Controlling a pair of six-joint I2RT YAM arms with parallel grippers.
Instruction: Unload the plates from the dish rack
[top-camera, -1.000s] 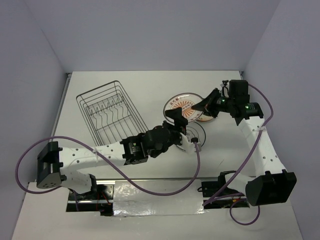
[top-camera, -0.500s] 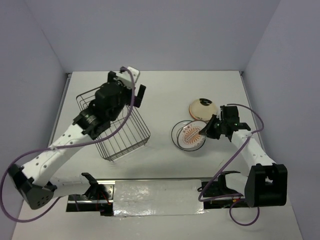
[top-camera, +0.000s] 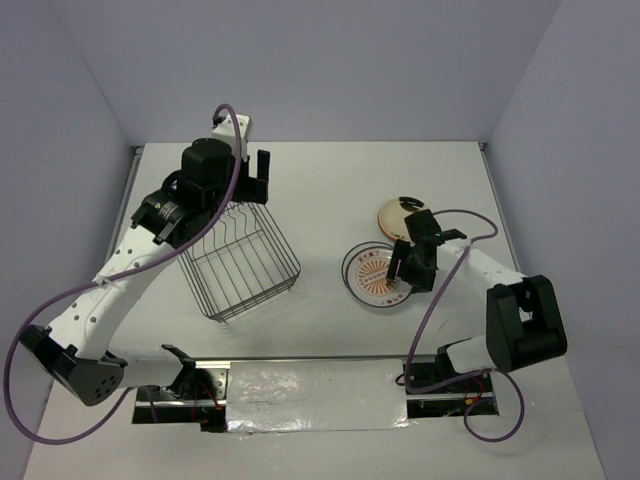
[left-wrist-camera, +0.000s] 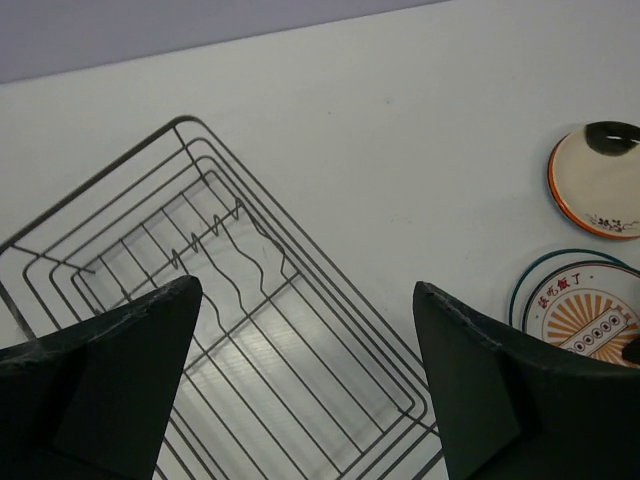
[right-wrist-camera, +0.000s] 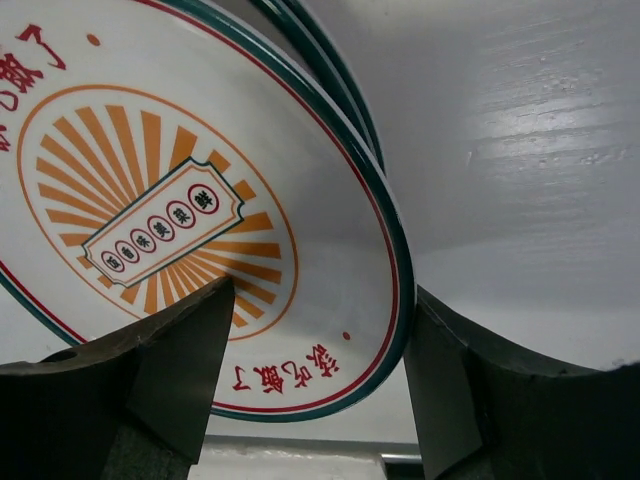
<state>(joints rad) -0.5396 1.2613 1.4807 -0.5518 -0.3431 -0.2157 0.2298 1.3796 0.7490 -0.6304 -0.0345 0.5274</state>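
The dish rack (top-camera: 245, 265) is a silver wire basket at the left of the table, and no plate shows in it. My left gripper (top-camera: 253, 185) hangs open above its far end; in the left wrist view the rack's wires (left-wrist-camera: 250, 330) lie between the spread fingers of that gripper (left-wrist-camera: 305, 300). A white plate with an orange sunburst (top-camera: 372, 275) lies flat on a teal-rimmed plate. My right gripper (right-wrist-camera: 320, 350) is open, its jaws apart on either side of the sunburst plate's rim (right-wrist-camera: 395, 270). A cream plate with an orange rim (top-camera: 400, 213) lies just beyond.
The right arm's purple cable (top-camera: 450, 300) loops over the table beside the plates. The table's near edge carries a shiny metal strip (top-camera: 310, 385). Walls close in the table at the back and both sides.
The right jaws have opened and the sunburst plate now lies flat on the stack. The left arm swung from the middle to above the rack, then shifted slightly back.
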